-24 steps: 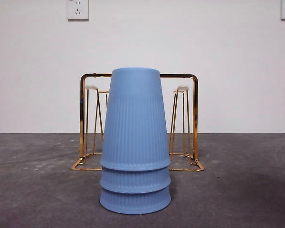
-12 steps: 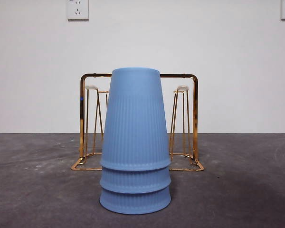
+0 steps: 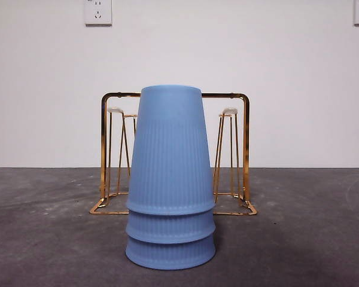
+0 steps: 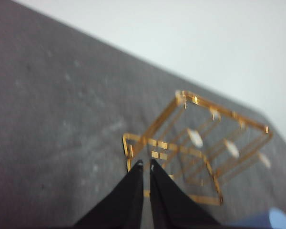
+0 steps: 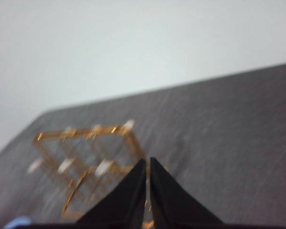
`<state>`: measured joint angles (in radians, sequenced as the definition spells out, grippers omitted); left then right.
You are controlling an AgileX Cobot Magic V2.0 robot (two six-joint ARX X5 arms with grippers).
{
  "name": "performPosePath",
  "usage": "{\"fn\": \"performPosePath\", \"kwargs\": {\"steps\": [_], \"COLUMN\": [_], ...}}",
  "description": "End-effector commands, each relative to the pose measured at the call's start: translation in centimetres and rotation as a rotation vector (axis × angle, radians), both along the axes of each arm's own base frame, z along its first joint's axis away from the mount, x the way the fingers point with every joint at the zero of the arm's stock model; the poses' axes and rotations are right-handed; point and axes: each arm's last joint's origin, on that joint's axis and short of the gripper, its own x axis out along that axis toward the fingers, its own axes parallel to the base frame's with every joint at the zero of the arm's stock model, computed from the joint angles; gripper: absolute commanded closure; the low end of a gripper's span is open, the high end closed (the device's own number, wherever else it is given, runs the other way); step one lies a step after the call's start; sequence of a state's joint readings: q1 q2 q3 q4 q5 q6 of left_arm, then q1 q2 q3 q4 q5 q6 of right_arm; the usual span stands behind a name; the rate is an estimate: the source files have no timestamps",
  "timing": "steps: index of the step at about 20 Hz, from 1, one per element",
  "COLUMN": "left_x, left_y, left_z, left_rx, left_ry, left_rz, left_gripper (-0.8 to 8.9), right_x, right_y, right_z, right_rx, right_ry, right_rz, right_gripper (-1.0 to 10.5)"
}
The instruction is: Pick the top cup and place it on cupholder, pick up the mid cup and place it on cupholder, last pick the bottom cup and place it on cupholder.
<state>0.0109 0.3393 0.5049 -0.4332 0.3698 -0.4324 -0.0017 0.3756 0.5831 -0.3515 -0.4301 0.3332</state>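
Cups (image 3: 170, 179), three blue ones nested upside down, stood on your tabletop (image 3: 42, 239) before the gold cupholder (image 3: 245, 149). Your left pincer (image 4: 146, 165) and right pincer (image 5: 148, 161) hung closed, holding nothing.

Plain white wall (image 3: 287, 72) with 2 sockets (image 3: 98, 12) above grey tabletop (image 3: 48, 239).
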Motion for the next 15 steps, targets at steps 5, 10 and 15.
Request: {"fn": "performPosePath", "kwargs": {"steps": [5, 10, 15], "left_x": [1.9, 2.7, 2.3], "left_y": [-0.4, -1.0, -2.0], "left_z": [2.3, 3.3, 3.5], "left_rx": [0.136, 0.216, 0.275], "left_ry": [0.095, 0.174, 0.224], "left_rz": [-0.217, -0.329, -0.480], "left_gripper": [7.99, 7.99, 7.99], "right_x": [2.0, 3.1, 3.1], "right_y": [0.6, 1.6, 3.4], "right_z": [2.3, 3.0, 2.6], "right_rx": [-0.169, -0.232, -0.304], "right_ry": [0.108, 0.217, 0.299], "right_rz": [0.220, 0.340, 0.513], "right_gripper": [9.4, 9.4, 9.4]}}
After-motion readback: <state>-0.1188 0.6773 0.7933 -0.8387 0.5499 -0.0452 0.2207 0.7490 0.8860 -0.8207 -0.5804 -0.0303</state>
